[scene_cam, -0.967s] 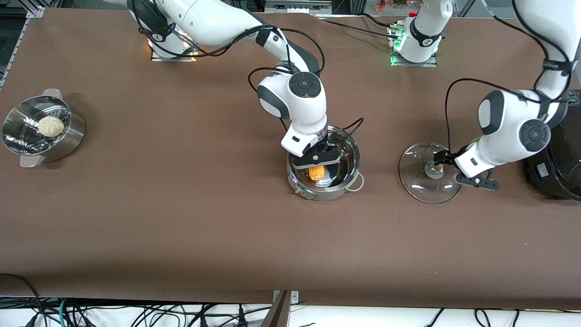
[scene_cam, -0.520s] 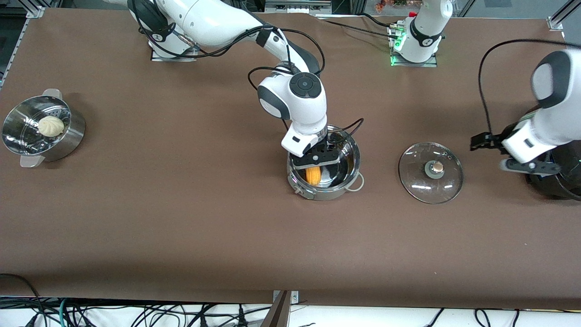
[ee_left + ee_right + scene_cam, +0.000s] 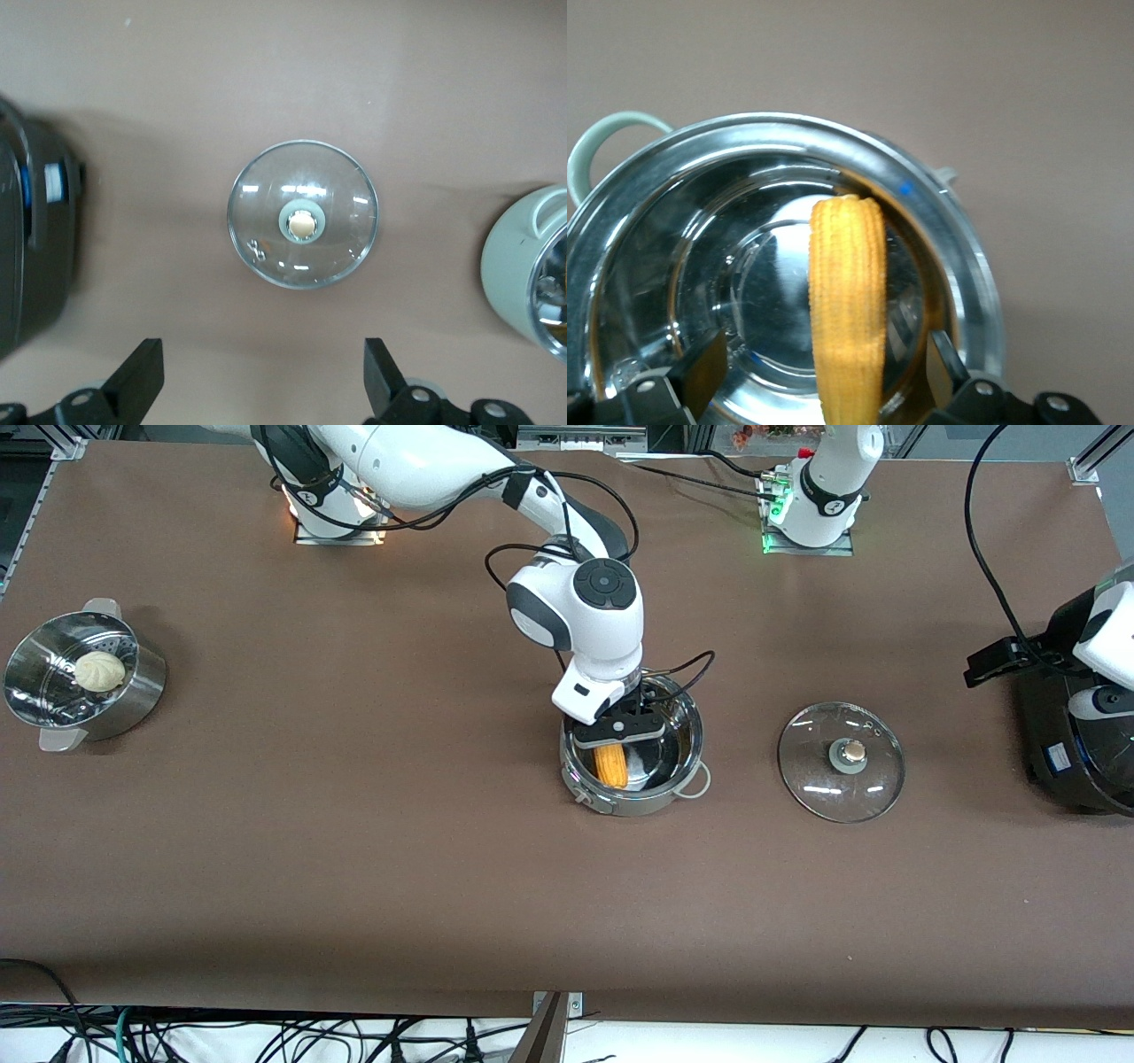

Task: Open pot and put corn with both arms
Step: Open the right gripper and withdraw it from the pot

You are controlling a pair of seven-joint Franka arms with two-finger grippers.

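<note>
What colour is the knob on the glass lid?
Tan, ringed by a grey collar; the knob shows best in the left wrist view.

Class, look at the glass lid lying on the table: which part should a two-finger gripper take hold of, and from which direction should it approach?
Probably the tan knob at the centre of the lid, approached from straight above. The lid lies flat with its knob pointing up, and its glass dome is wide and smooth, offering no other hold. The left gripper, open, is over the table beside it.

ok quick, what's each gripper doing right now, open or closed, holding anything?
Left gripper: open, empty, up above the lid.
Right gripper: open over the pot, corn lies between its fingers, not gripped.
</note>
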